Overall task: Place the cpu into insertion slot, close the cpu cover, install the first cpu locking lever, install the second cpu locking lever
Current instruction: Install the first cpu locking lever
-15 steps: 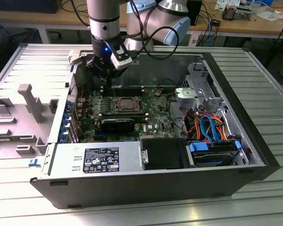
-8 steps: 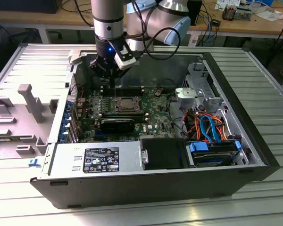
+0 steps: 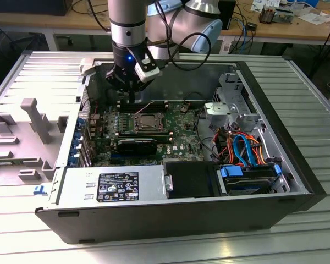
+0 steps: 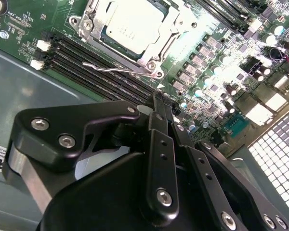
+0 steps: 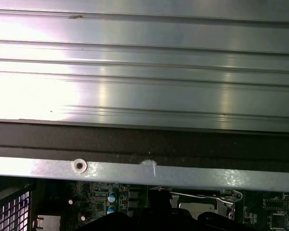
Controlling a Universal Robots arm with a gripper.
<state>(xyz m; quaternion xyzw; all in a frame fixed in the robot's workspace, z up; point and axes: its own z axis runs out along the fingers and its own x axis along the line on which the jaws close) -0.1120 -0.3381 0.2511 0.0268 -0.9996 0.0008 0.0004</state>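
The hand (image 3: 131, 98) hangs inside the open computer case (image 3: 286, 165), its fingers (image 4: 159, 113) pressed together with nothing between them. The cpu (image 4: 135, 21) already sits in the insertion slot (image 3: 148, 122), with the cpu cover (image 4: 180, 29) lying flat over it. In the exterior view, the slot lies on the green motherboard (image 3: 181, 140) just in front of the hand and slightly toward that view's right. In the second wrist view, a thin wire locking lever (image 4: 111, 69) runs along the socket's edge, between the cpu and the fingertips, beside the black memory slots (image 4: 77, 60). The case rests on a ribbed metal bench (image 3: 308, 99).
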